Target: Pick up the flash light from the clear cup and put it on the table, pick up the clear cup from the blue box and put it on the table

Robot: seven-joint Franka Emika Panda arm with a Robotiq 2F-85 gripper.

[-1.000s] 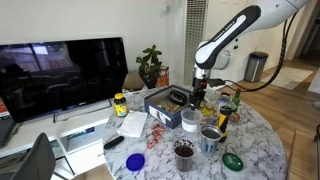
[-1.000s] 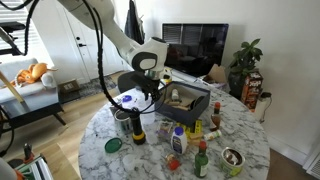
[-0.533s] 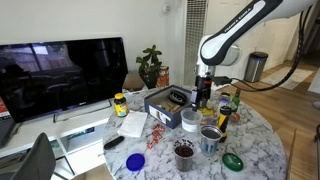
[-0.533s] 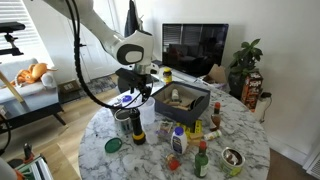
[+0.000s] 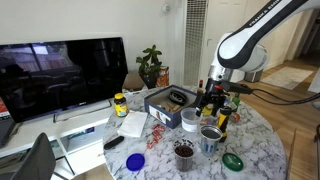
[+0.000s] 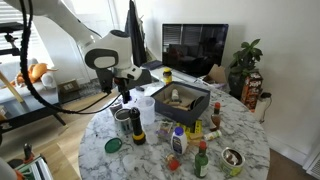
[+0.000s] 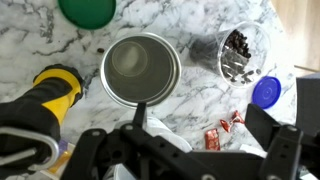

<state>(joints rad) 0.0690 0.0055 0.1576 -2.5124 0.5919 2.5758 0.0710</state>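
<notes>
The flash light point(image 5: 222, 118) point(image 6: 137, 128), yellow with black ends, stands upright on the marble table point(image 5: 255, 145). It fills the left edge of the wrist view point(image 7: 55, 92). The clear cup point(image 5: 190, 120) point(image 6: 146, 107) stands on the table beside the blue box point(image 5: 165, 100) point(image 6: 181, 100). Only its whitish rim point(image 7: 160, 133) shows under the gripper body in the wrist view. My gripper point(image 5: 214, 98) point(image 6: 125, 88) point(image 7: 200, 120) hangs open above the table, clear of the cup, with only marble and red wrappers point(image 7: 225, 125) between its fingers.
A metal cup point(image 7: 140, 68) point(image 5: 210, 136) and a cup with dark contents point(image 7: 238, 52) point(image 5: 185, 151) stand below the gripper. A green lid point(image 7: 85, 10) and a blue lid point(image 7: 266, 92) lie on the marble. Small bottles point(image 6: 200, 155) crowd one side; a TV point(image 5: 60, 75) stands beyond the table.
The jaws opened wide and left the clear cup standing on the table. The arm then lifted and swung away from the blue box, over the flash light and cups.
</notes>
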